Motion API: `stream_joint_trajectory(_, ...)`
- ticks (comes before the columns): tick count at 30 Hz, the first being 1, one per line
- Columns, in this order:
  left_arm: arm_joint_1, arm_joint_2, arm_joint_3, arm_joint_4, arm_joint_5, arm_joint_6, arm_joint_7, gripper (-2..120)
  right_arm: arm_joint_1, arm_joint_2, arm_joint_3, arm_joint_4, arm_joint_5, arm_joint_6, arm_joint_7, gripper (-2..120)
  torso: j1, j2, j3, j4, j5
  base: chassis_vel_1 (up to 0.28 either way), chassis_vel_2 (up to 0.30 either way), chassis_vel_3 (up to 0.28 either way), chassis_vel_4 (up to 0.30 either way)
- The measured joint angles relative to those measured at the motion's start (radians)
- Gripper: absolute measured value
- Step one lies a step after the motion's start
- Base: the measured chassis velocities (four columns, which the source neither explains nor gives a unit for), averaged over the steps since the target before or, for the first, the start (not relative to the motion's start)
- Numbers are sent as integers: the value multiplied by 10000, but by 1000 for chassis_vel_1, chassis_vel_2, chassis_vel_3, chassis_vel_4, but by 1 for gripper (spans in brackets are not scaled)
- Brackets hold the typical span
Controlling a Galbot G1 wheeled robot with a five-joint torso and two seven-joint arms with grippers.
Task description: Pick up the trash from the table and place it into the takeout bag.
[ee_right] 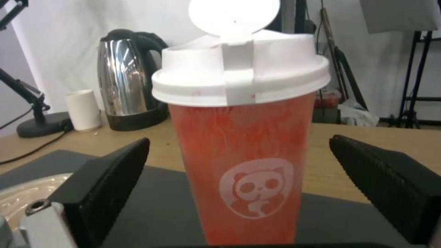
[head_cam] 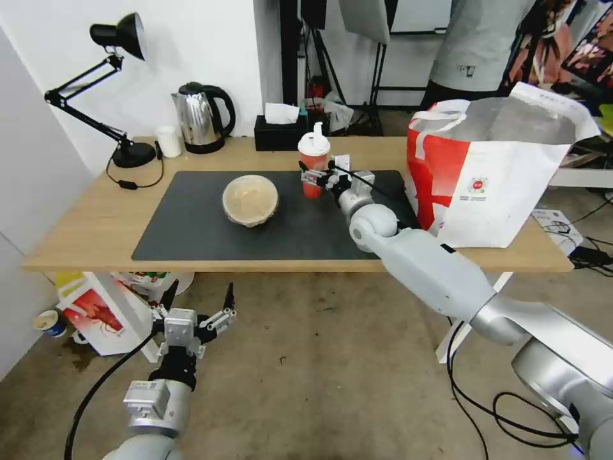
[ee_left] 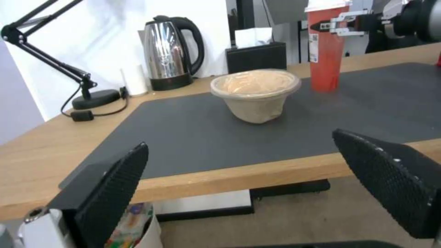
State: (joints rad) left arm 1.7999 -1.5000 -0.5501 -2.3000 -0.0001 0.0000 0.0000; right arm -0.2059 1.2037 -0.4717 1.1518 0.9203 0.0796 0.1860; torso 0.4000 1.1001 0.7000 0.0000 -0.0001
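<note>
The step in hand looks like the grasp of the red drink cup (ee_right: 246, 155): the right gripper (head_cam: 317, 176) is spread wide with the cup standing between its two pads (ee_right: 105, 182), neither touching it, so the next move calls for closing evenly on the cup's body below the lid. The cup stands upright on the dark mat of the table (head_cam: 83, 223), long axis vertical, spout flap up, panda print facing the gripper. The takeout bag (head_cam: 491, 166) stands open behind and to the side of that gripper; the left gripper (head_cam: 195, 319) is held spread just above table height, short of the table's near edge, the beige bowl (ee_left: 255, 93) beyond it.

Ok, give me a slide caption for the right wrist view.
Right claw, open, straddles the red drink cup on the dark mat, with kettle behind.
</note>
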Motion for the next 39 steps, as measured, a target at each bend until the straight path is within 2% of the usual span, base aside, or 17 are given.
stream_joint_trajectory(39, 0, 0, 0, 0, 0, 0, 0, 100, -93, 489, 372, -941, -538, 113, -298, 100, 0, -3, 0, -1, 0, 0, 0, 0, 0)
